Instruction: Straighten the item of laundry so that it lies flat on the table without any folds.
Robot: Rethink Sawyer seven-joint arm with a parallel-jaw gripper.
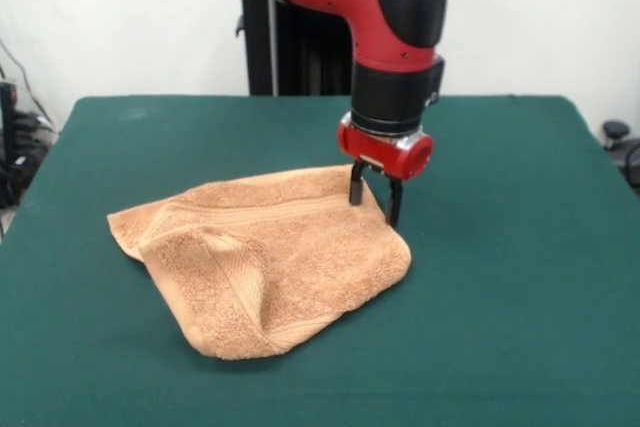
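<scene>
Looking down the green table (500,277), we see the orange-tan towel (290,257) lying rumpled left of centre, one corner folded over, our gripper (372,201) spread apart at its far right edge

White wall (550,17) stood behind table, evenly lit. Dark cables and gear (15,147) sat off table's left edge; black object (620,142) off right.
</scene>
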